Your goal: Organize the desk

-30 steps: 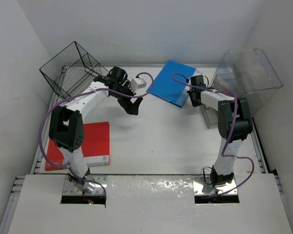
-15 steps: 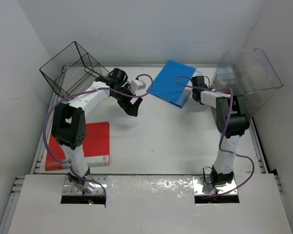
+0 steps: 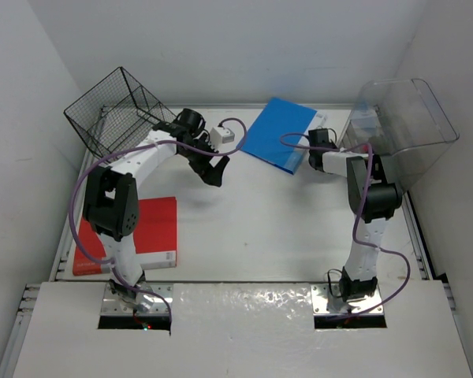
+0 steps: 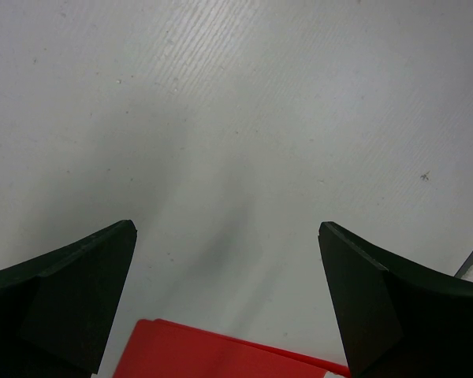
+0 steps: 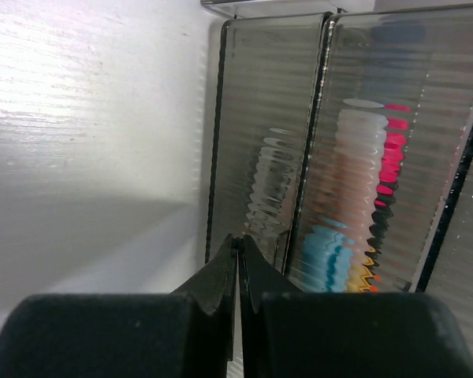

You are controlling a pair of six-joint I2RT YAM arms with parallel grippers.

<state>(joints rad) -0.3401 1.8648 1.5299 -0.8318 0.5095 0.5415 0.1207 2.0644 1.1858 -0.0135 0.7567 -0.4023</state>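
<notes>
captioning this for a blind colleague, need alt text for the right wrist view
The right gripper, its jaws closed together on nothing, points at the ribbed clear front of a plastic organizer, with blurred pink, white, blue and yellow shapes showing through. The white desk fills the left side.

Right gripper (image 5: 238, 250) fingers are pressing together with no gap, tips pointing at the ribbed clear plastic container (image 5: 256, 150). Blurred pink, blue and yellow shapes (image 5: 361, 197) are showing through it. White desk (image 5: 87, 118) is lying to the left.
</notes>
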